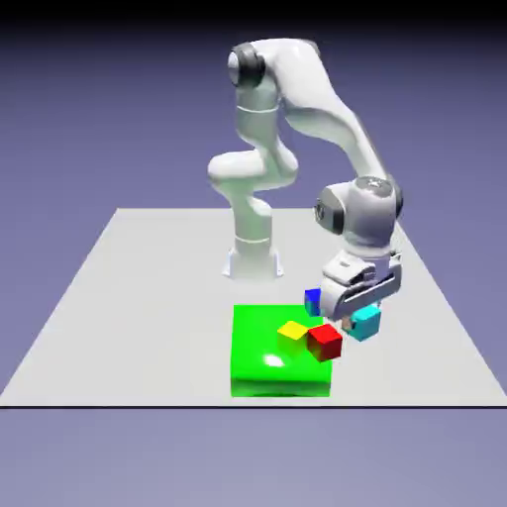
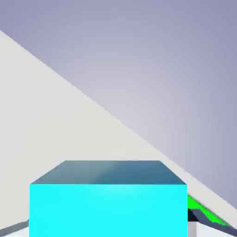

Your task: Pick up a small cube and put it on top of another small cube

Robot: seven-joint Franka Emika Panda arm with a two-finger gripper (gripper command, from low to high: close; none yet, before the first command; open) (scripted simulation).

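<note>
The small cyan cube [image 1: 366, 323] hangs in the air at the right of the big green block [image 1: 267, 366], and my gripper [image 1: 358, 315] is shut on it. In the hand view the cyan cube [image 2: 109, 203] fills the lower middle and hides most of my fingertips. A red cube [image 1: 324, 341] sits on the green block's right edge, just left of and below the held cube. A yellow cube [image 1: 293, 330] lies beside the red one on the green block. A dark blue cube [image 1: 313, 300] shows behind my hand.
The grey table [image 1: 139, 307] stretches around the green block. In the hand view, a sliver of the green block [image 2: 203, 213] shows at the lower right, with the table [image 2: 55, 120] slanting across and the backdrop above.
</note>
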